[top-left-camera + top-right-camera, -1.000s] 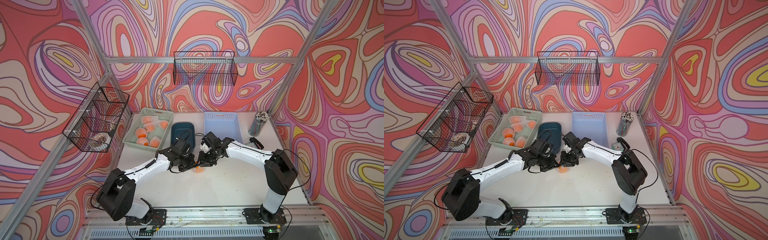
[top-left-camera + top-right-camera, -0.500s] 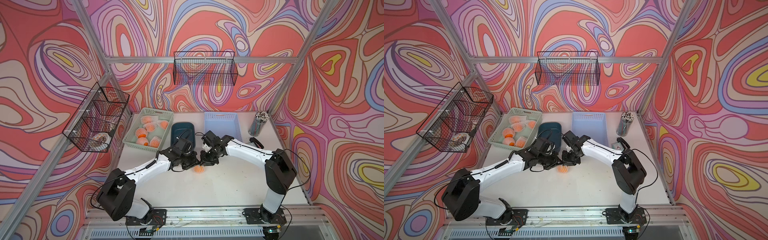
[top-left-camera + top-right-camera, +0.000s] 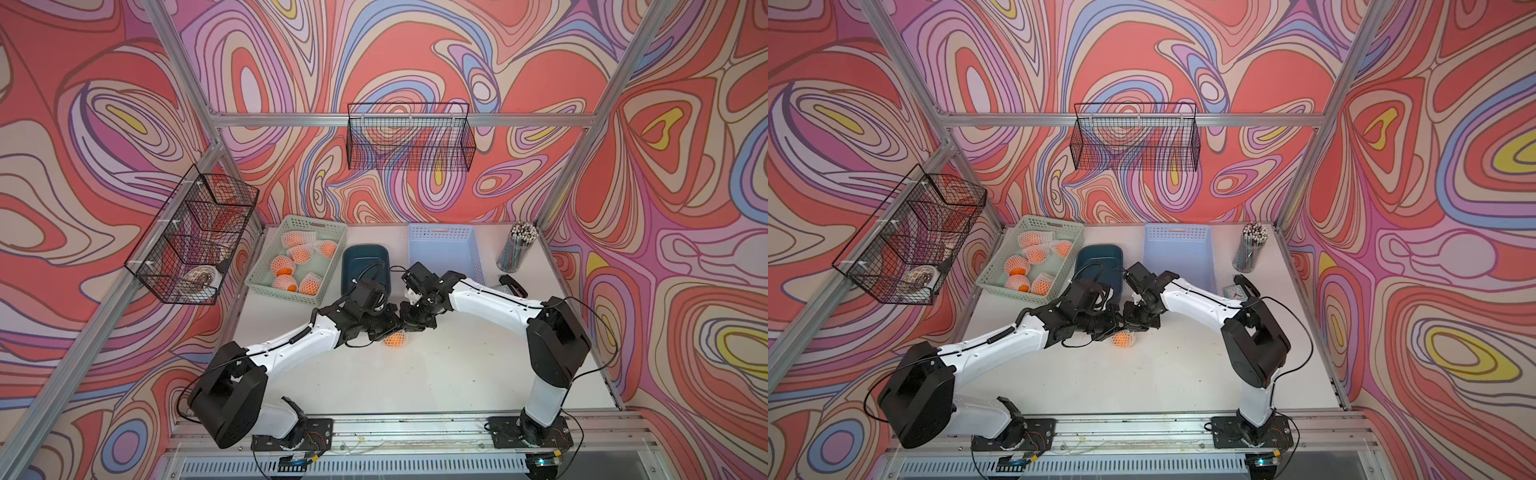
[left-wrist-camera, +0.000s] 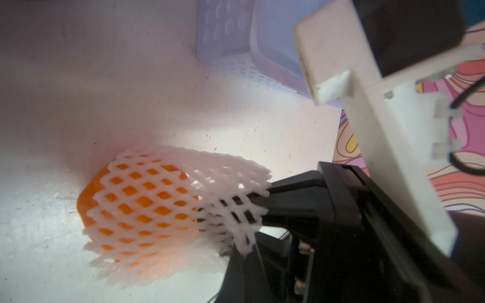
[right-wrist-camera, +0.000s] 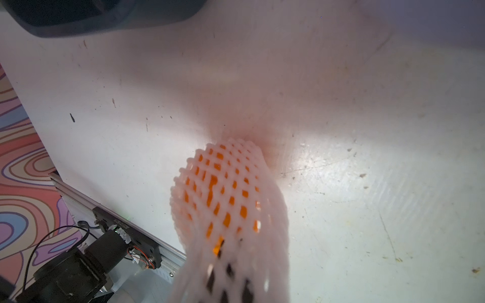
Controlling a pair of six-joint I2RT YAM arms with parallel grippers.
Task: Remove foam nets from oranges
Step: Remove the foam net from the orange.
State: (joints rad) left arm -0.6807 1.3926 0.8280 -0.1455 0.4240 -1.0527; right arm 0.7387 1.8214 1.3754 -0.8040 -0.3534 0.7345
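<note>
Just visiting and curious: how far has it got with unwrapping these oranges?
Barely started: no fully stripped orange shows. In hand: one netted orange on the table, the right claw pinching its foam net's loose end. Remaining: about six wrapped ones in the green basket.

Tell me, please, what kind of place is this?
Probably a robot test cell: an aluminium frame with swirl-patterned walls encloses a white table, and a left arm and a right arm stand bolted to its front rail.

My table [image 3: 436,374] is white, scuffed and speckled. Toward its far edge sit a green basket [image 3: 282,292], a dark tray [image 3: 365,254], a blue basket [image 3: 440,229] and a cup of pencils [image 3: 514,253]. Mid-table lies one orange [image 4: 90,202] in its foam net [image 4: 210,168].
</note>
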